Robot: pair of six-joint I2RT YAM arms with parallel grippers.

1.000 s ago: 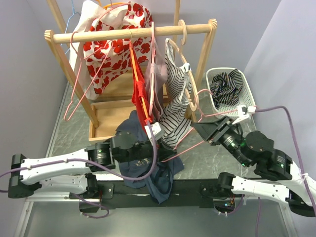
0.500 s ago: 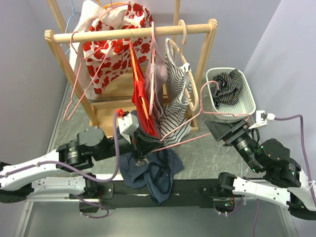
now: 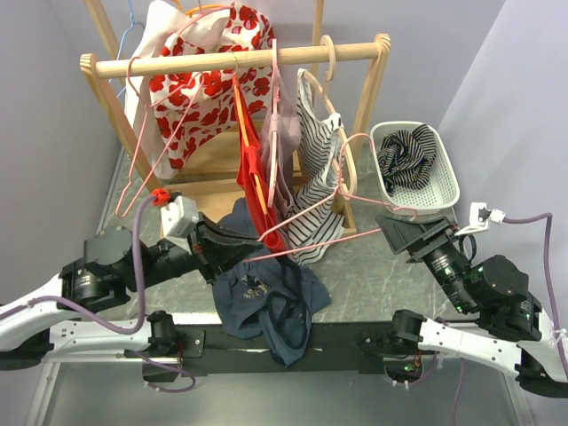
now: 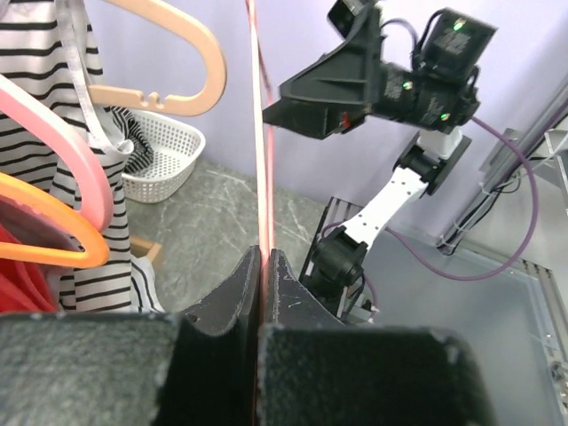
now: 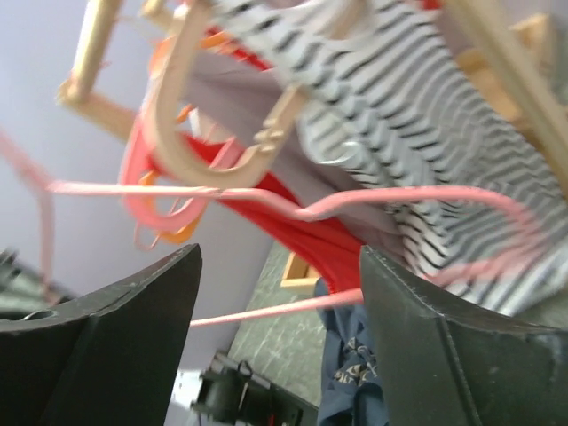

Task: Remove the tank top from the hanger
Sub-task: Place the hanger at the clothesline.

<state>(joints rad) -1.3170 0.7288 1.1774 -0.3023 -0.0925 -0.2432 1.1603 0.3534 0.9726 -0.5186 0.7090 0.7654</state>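
Left wrist view loses the thin pink wire hanger (image 4: 260,151) where it enters our left gripper (image 4: 264,266), which is pinched shut on it. Our right gripper (image 5: 280,297) is spread wide, with the blurred wire between its fingers; we cannot tell whether it touches them. Both arms angle inward. The crumpled navy tank top (image 3: 266,297) lies under the hanger, its lower end reaching onto the black bar at the near edge of the grey marbled table (image 3: 364,266).
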